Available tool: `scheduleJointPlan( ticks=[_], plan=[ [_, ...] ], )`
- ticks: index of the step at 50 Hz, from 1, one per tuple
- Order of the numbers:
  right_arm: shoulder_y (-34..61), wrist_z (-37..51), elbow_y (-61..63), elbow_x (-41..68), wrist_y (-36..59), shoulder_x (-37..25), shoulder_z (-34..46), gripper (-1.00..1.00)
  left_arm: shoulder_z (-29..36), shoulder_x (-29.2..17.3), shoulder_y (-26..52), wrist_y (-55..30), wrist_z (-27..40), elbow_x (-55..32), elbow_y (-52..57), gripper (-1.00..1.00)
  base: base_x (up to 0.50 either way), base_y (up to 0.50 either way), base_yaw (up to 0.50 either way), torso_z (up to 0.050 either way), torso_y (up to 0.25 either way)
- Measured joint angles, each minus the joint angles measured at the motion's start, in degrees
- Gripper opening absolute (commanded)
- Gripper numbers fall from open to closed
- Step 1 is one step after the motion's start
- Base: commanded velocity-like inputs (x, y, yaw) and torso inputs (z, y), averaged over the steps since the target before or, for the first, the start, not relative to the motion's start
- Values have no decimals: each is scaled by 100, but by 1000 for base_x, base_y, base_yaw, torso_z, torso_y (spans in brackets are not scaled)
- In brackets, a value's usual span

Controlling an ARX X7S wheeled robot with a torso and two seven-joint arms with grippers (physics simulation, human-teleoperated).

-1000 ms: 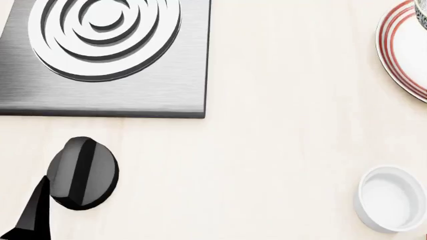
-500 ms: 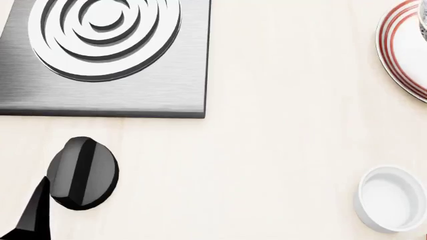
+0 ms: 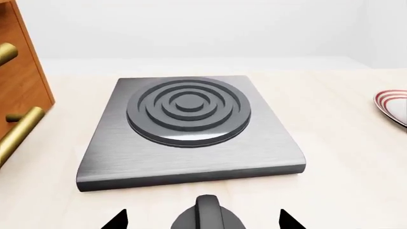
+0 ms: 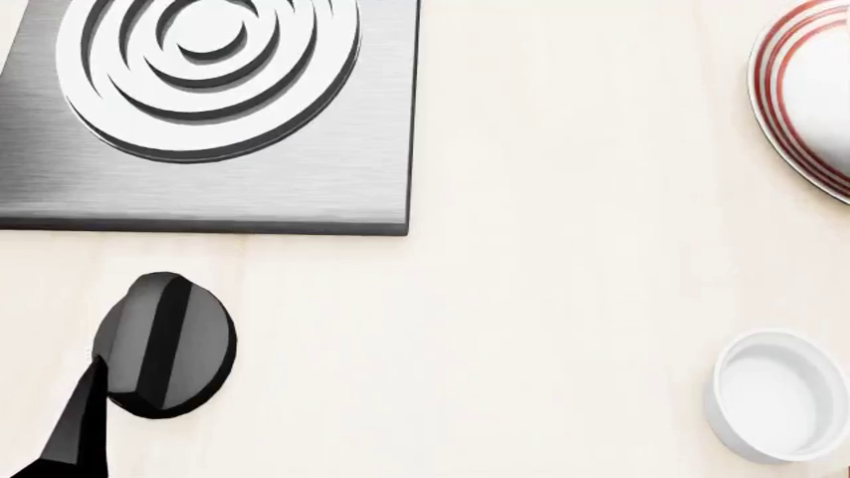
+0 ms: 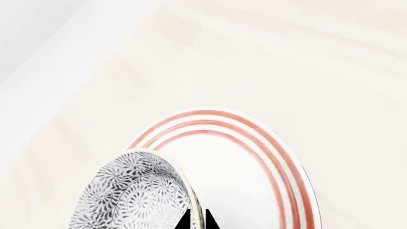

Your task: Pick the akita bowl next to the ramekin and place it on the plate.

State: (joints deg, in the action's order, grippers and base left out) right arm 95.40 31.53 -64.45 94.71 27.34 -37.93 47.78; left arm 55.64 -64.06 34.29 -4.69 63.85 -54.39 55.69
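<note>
Bowl (image 5: pixel 130 195) pinched at rim by right gripper (image 5: pixel 197 220), held over plate (image 5: pixel 254 167); judged rigid, glazed, slippery, breakable. Left gripper (image 3: pixel 200 220) fingers spread, nothing held

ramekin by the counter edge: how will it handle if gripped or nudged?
The ramekin looks glossy, so probably slippery in a rim pinch. Its straight sides and wide base suggest it would slide rather than tip when nudged. Likely rigid ceramic, so chippable if dropped.

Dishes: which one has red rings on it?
The plate: it is wide and shallow, with thin red rings round its rim. The ramekin is plain white, and the bowl has a grey flowery pattern.
</note>
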Motion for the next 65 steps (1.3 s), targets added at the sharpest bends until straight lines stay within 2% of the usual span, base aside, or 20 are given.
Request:
scheduleJointPlan(
  ticks=[20,65],
  plan=[
    [244,-530,-904,-280,-154,440,196,-100,13,-25,21,-5,5,2,19,100,0,0,0,0,0],
    [-80,-561,-1055,-356,-328,692,218,-100,56,-80,-52,111,-31,59,-42,100,0,0,0,0,0]
  ],
)
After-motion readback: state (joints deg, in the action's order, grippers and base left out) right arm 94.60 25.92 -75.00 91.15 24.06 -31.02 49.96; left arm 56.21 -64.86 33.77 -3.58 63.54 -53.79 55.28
